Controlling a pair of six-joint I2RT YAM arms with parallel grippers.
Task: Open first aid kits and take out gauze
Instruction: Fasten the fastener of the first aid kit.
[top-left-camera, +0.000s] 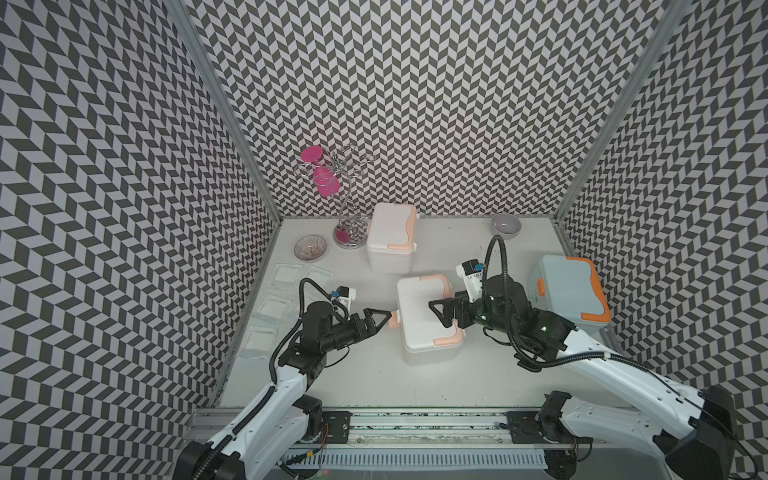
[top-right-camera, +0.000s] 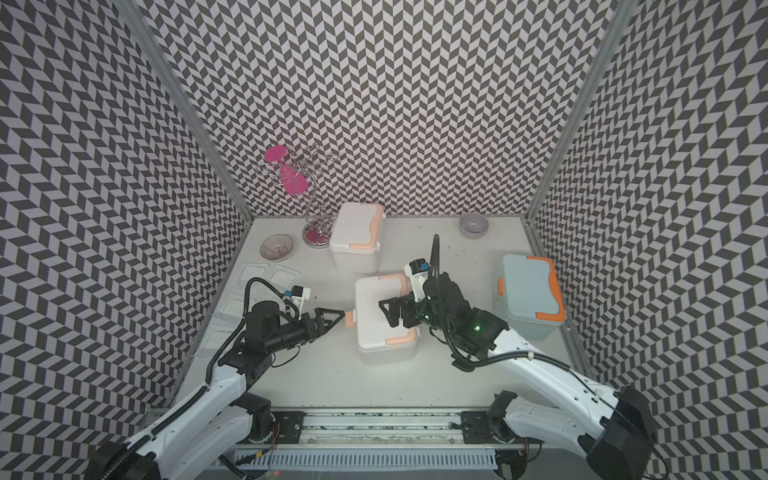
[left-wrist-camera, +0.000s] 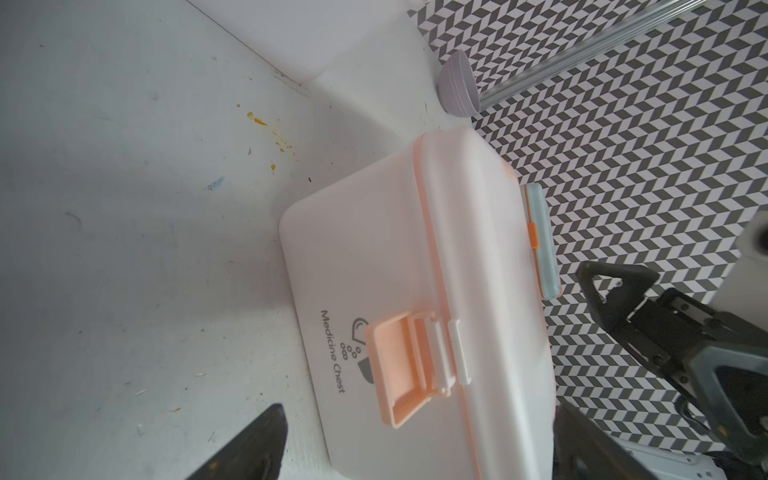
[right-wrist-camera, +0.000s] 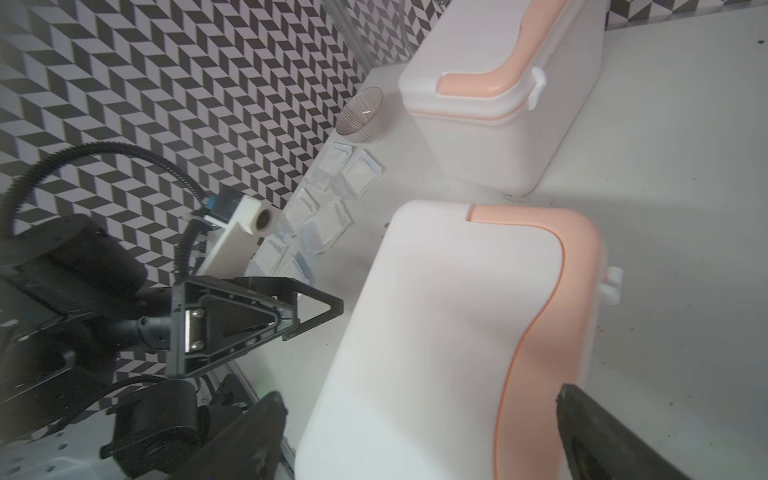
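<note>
Three first aid kits stand on the table with their lids down. A white one with peach trim (top-left-camera: 419, 320) (top-right-camera: 374, 307) is in the middle, a second white one (top-left-camera: 390, 237) is at the back, and a pale blue one with orange trim (top-left-camera: 569, 291) is at the right. My left gripper (top-left-camera: 384, 316) (left-wrist-camera: 415, 453) is open, its tips at the middle kit's peach latch (left-wrist-camera: 397, 368), which is swung out from the case. My right gripper (top-left-camera: 440, 313) (right-wrist-camera: 419, 415) is open just over that kit's lid. Several gauze pads (top-left-camera: 286, 275) (right-wrist-camera: 357, 172) lie along the table's left edge.
A ribbed glass bowl (top-left-camera: 310, 248) sits at the back left, beside a wire stand (top-left-camera: 347, 232) that holds a pink glass (top-left-camera: 324, 183). A small grey bowl (top-left-camera: 505, 225) is at the back right. Patterned walls close in three sides.
</note>
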